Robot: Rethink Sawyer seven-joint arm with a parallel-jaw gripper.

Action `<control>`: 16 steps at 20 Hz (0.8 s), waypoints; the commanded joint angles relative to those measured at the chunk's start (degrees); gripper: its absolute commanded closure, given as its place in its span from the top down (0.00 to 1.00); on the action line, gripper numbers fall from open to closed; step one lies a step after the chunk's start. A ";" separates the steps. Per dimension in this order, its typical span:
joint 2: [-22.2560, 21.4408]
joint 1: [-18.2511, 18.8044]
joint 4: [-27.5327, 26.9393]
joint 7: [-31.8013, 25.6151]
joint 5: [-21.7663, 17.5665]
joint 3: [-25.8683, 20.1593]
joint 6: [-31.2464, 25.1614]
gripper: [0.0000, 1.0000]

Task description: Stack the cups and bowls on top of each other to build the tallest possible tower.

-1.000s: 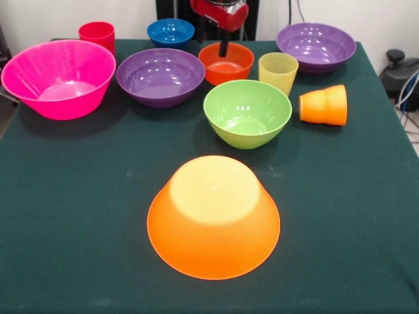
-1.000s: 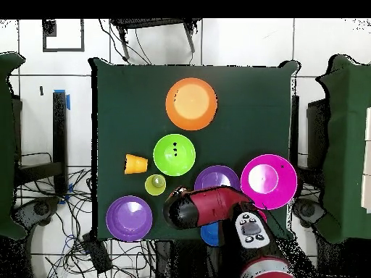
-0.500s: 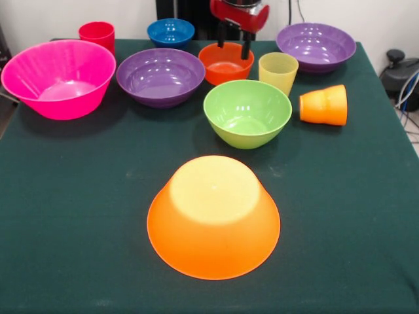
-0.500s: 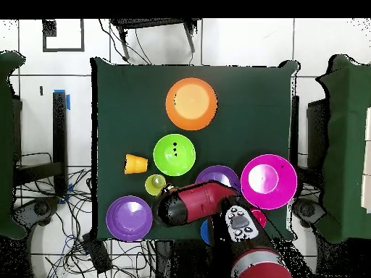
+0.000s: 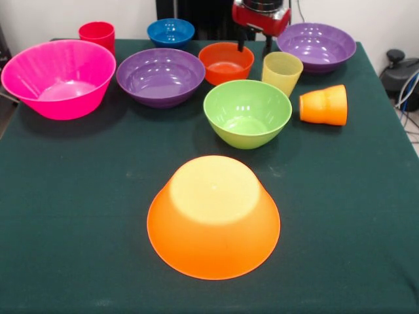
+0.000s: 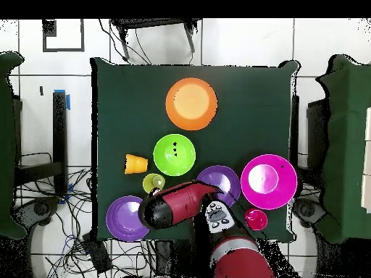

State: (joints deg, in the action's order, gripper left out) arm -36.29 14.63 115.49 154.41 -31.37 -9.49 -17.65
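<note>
My gripper [image 5: 254,47] hangs open and empty at the table's far side, its fingers [image 5: 267,46] just behind the pale yellow cup [image 5: 281,72] and to the right of the small orange-red bowl [image 5: 226,63]. The orange cup [image 5: 324,104] lies on its side. The red cup [image 5: 97,33] and the blue bowl [image 5: 170,31] stand at the back left. Two purple bowls [image 5: 160,76] [image 5: 316,46], the green bowl [image 5: 247,112] and the big pink bowl [image 5: 59,78] stand upright. The big orange bowl [image 5: 213,216] lies upside down in front.
In the overhead view my arm [image 6: 177,204] covers the blue and orange-red bowls. The yellow cup [image 6: 152,182], the orange cup [image 6: 135,163], the green bowl [image 6: 174,154] and the big orange bowl [image 6: 191,103] show there. Cables lie on the floor round the table [image 6: 239,87].
My gripper has moved to the right in the front view, from over the orange-red bowl to just behind the yellow cup. The yellow cup looks shifted slightly to the right.
</note>
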 commanded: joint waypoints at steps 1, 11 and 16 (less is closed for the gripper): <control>3.92 -2.79 -2.91 0.55 -2.13 -0.07 3.75 1.00; 9.01 -13.41 -8.14 3.82 -4.93 11.65 7.20 1.00; 10.58 -15.10 -8.70 2.27 -6.22 15.46 9.17 1.00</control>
State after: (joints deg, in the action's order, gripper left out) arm -29.90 1.02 112.78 154.41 -33.71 2.66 -12.91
